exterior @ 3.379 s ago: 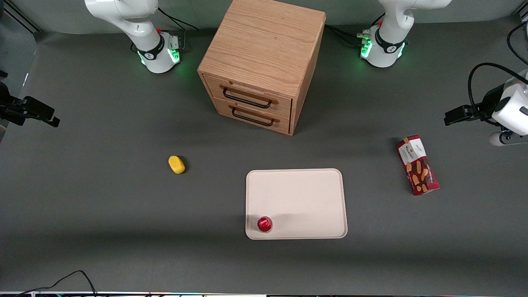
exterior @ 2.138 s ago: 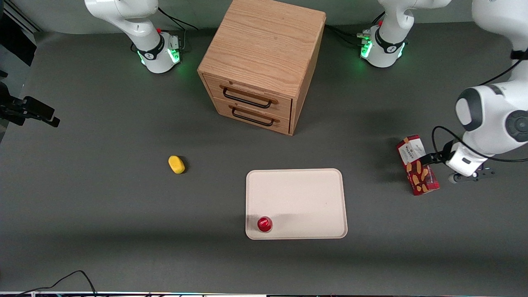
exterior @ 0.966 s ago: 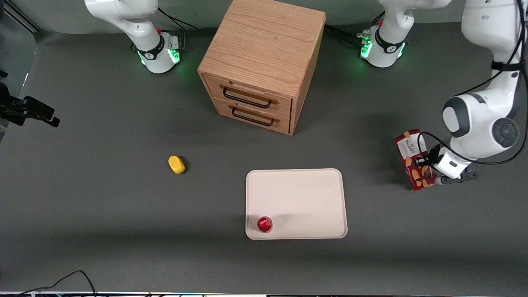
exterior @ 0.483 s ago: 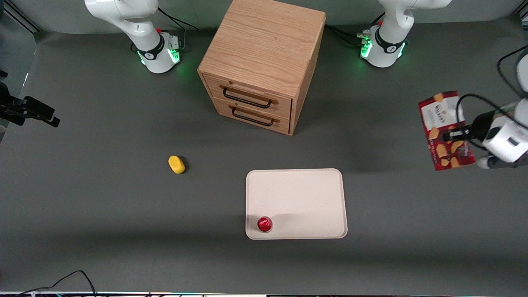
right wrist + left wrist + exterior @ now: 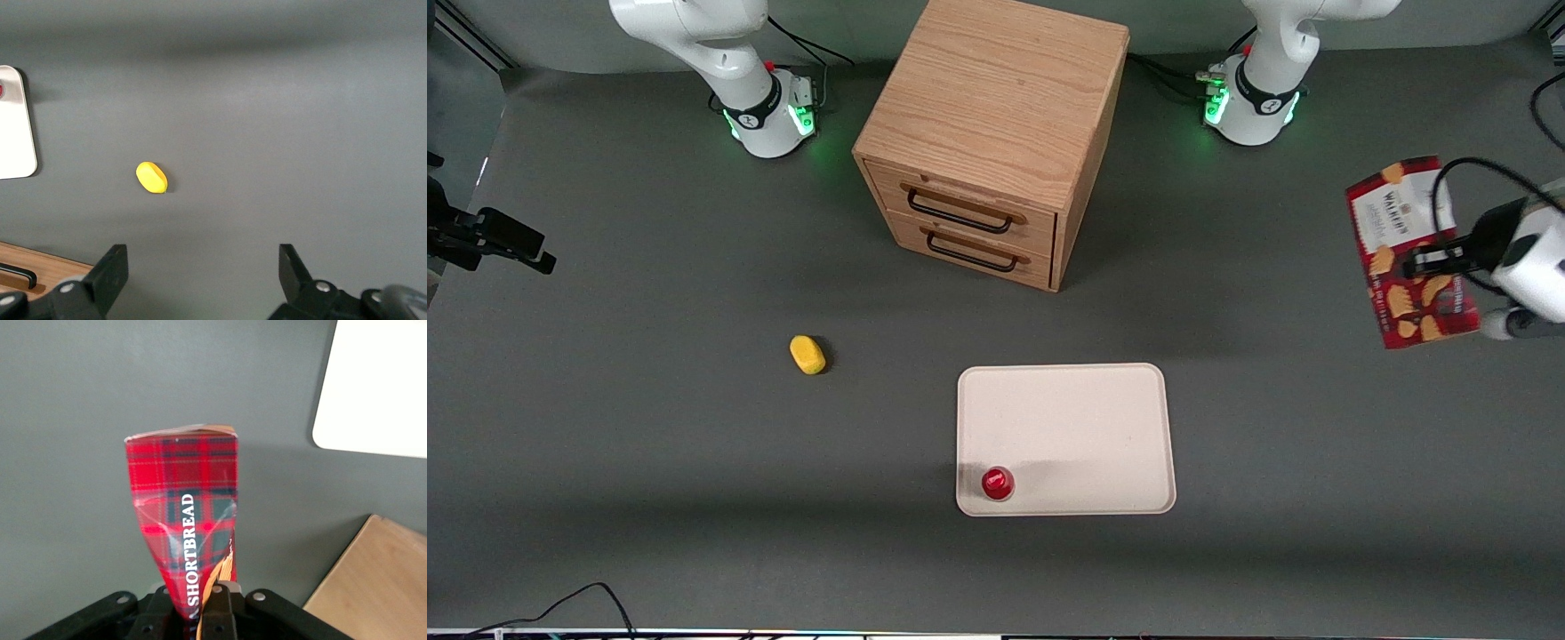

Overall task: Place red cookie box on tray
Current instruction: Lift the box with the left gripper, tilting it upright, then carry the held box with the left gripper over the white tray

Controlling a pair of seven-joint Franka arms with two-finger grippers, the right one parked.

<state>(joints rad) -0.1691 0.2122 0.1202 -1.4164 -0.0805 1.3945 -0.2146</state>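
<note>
Our gripper (image 5: 1427,260) clamps the red cookie box (image 5: 1409,252) aloft; we should carry it level over the tray (image 5: 1080,418), clear of the red cup (image 5: 997,483).

one cookie box (image 5: 1409,253), one tray (image 5: 1085,418), two grippers (image 5: 1427,263)

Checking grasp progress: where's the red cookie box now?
The red cookie box is lifted off the table, clamped in the gripper toward the working arm's end, well clear of the tray.
</note>
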